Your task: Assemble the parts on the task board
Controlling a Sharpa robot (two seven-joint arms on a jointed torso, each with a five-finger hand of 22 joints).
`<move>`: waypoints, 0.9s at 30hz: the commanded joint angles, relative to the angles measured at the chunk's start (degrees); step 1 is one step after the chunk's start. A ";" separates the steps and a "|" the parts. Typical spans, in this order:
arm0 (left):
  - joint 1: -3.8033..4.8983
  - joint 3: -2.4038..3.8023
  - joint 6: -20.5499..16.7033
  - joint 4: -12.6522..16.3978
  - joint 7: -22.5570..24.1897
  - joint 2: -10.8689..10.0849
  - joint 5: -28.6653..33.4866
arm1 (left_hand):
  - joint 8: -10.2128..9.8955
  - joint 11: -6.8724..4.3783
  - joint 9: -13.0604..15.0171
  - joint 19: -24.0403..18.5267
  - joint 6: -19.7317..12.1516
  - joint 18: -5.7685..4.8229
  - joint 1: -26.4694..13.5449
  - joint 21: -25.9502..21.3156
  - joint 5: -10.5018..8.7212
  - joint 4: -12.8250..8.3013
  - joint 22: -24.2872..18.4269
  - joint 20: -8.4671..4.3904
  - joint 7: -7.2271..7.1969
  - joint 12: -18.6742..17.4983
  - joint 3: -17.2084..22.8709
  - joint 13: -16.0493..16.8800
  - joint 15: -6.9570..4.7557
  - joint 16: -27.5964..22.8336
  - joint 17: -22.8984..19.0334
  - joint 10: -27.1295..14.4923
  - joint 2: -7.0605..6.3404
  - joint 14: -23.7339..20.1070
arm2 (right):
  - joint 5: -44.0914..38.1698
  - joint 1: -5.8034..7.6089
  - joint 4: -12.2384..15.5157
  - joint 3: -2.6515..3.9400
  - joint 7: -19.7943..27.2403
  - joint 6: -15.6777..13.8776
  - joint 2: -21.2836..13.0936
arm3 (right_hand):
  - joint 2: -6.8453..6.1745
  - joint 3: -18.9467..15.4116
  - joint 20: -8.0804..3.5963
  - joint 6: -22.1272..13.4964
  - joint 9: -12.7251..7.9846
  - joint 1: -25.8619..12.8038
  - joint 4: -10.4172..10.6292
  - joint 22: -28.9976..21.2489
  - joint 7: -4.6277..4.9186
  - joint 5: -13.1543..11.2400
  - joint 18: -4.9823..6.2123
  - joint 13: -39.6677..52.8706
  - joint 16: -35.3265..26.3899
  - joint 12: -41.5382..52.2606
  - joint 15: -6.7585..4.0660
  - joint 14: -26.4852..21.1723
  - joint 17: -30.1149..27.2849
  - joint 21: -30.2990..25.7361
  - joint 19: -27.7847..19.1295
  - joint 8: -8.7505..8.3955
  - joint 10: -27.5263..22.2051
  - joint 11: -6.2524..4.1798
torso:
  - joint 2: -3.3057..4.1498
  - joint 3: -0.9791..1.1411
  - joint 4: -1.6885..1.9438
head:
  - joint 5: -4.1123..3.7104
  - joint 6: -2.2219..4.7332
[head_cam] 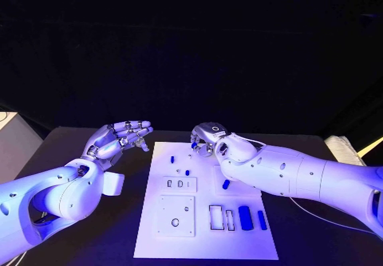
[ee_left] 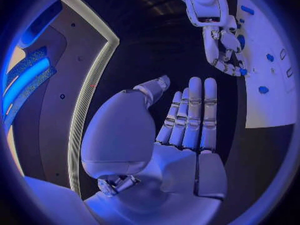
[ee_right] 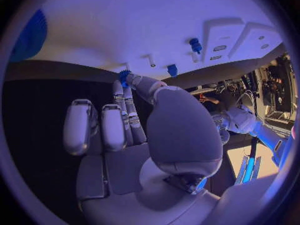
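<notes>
The white task board (head_cam: 160,244) lies in the middle of the black table. My right hand (head_cam: 209,138) hovers over the board's far edge and pinches a small blue part (ee_right: 124,77) between thumb and a fingertip; the same part (ee_left: 242,71) is seen under that hand (ee_left: 220,40) in the left wrist view. My left hand (head_cam: 119,138) is raised left of the board's far corner, palm angled down, fingers (ee_left: 190,115) stretched out and holding nothing. Blue parts stand or lie on the board: a peg (head_cam: 172,159), another (head_cam: 187,172), one (head_cam: 226,184) beside my right forearm, and two long ones (head_cam: 245,218) (head_cam: 262,220).
White blocks with slots (head_cam: 180,184) (head_cam: 175,216) and frames (head_cam: 216,217) sit on the board. A pale object (head_cam: 343,148) lies at the table's far right edge. My right forearm (head_cam: 303,174) crosses above the board's right side.
</notes>
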 commanded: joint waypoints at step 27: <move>0.26 0.05 0.78 0.17 0.08 0.09 0.14 | -0.26 -0.04 0.13 -0.60 -0.21 1.19 -0.11 0.45 -0.31 0.09 0.18 0.00 0.14 0.01 0.32 0.01 0.06 0.41 -0.18 -0.39 0.34 -0.61 | -0.56 -0.27 -0.93 0.02 -0.02 1.98 1.03 | -0.55 0.48 0.09 -0.86 0.43 -1.05 0.24 -1.22 0.56 -0.69 -0.84 -0.29 0.13 -0.85 0.19 1.22 -0.49 -0.91 -0.60 -0.46 -1.05 0.71 | 0.06 -0.07 0.04 | 0.15 -0.94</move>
